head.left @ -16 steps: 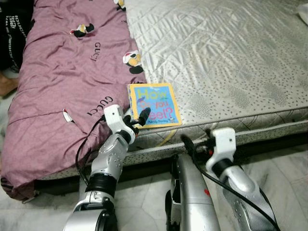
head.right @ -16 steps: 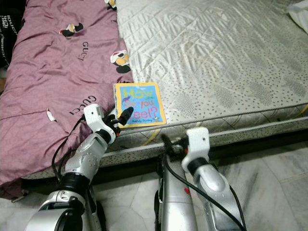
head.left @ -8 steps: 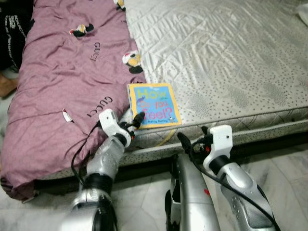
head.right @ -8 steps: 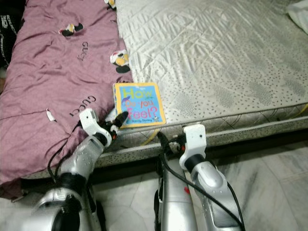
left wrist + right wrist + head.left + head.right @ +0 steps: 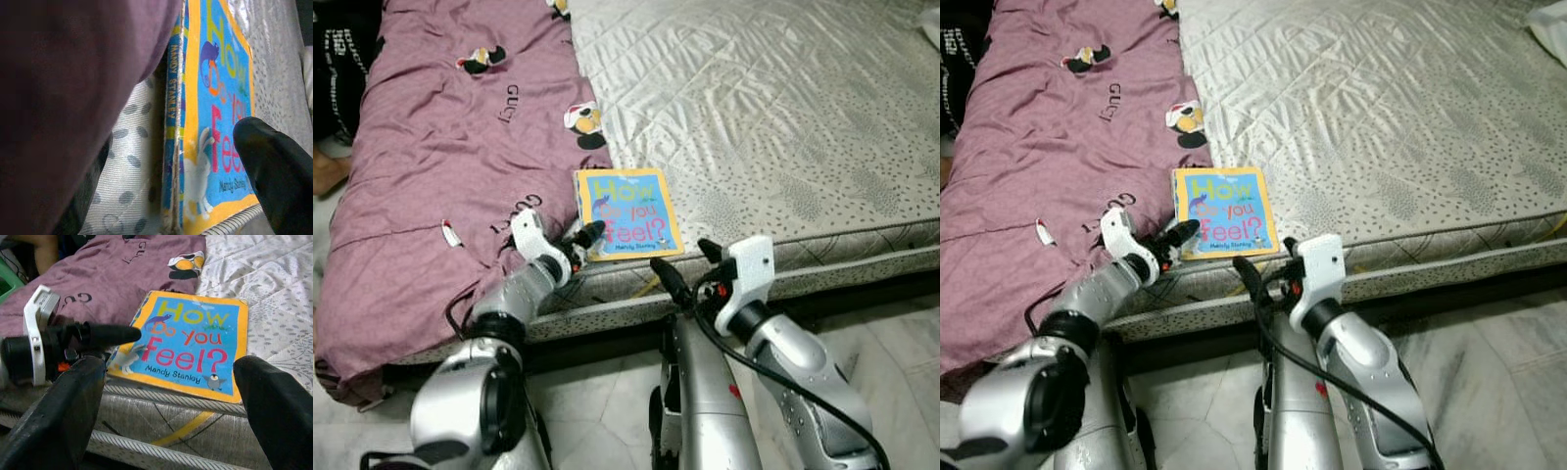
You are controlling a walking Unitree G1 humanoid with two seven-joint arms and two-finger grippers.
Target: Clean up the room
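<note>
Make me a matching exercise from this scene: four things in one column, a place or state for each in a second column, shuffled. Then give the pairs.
Things
1. book
2. purple blanket
3. left tool
4. right tool

Places or states
A. covers the robot's left part of the mattress
B. open, in front of the mattress edge, facing the book
C. lies flat near the mattress's front edge, beside the blanket
D. at the book's near left corner

Pairs: 1-C, 2-A, 3-D, 4-B
</note>
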